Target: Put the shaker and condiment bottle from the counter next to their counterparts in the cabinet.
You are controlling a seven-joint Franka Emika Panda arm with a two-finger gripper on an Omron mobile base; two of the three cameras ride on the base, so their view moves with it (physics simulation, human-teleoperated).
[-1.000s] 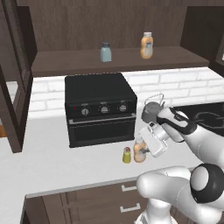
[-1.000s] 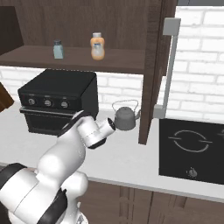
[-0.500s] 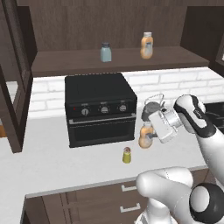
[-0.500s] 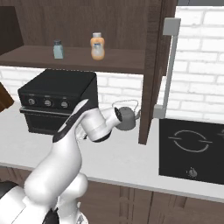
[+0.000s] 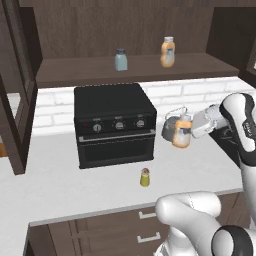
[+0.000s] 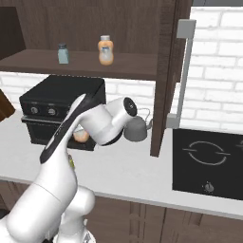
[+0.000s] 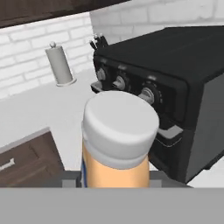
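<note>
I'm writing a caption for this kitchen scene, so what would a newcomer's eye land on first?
First, the white arm's claw holding an orange bottle in the air, right of the black oven. Next, the twin bottle and a blue-grey shaker on the dark cabinet shelf above. A small yellow-green shaker stands alone on the counter before the oven.

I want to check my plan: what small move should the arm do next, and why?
Probably lift higher toward the cabinet shelf. The gripper holds the condiment bottle above the counter, below the shelf where the matching orange bottle stands.
</note>
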